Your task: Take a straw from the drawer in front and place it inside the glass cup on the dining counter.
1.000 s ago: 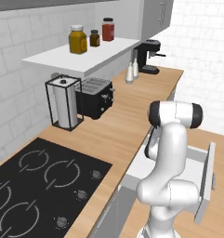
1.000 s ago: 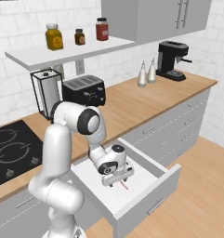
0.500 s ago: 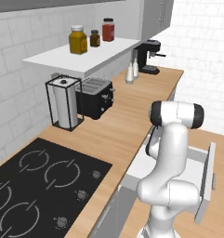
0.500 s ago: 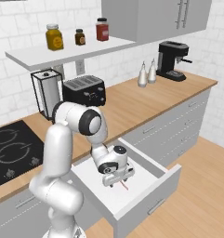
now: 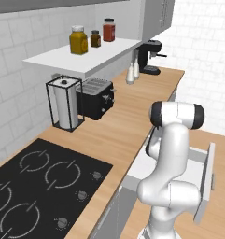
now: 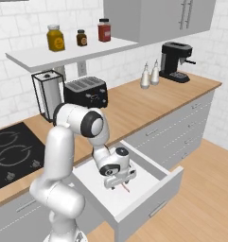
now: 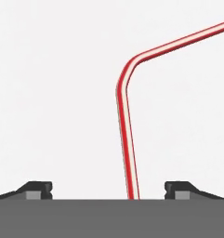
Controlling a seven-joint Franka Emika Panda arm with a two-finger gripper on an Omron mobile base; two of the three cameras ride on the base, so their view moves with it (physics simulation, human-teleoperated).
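Your straw point(image 7: 125, 121) lay flat on the white floor of the drawer point(image 6: 148, 189), red with a pale stripe, its bend showing in the hand view where the short end ran off toward the upper right of that picture. The long part ran down between the two dark fingertips point(image 7: 36, 189), nearer the one on the right of that view than the one on the left, and neither tip touched it. The gripper point(image 6: 116, 183) stood low inside the drawer, pointing down, with its jaws spread wide and nothing clasped between them; from the right base view you could see a short red piece of the straw point(image 6: 125, 188) poking out just beside it. The drawer was pulled out from under the wooden worktop point(image 5: 128, 116), its grey front panel toward you. On that worktop stood a black toaster point(image 6: 85, 91), a paper-towel holder point(image 5: 63, 103), two small bottles point(image 6: 150, 75) and a coffee machine point(image 6: 175, 61), with a black hob point(image 5: 34, 182) set into the left part. Three jars point(image 5: 92, 37) sat on the shelf above.
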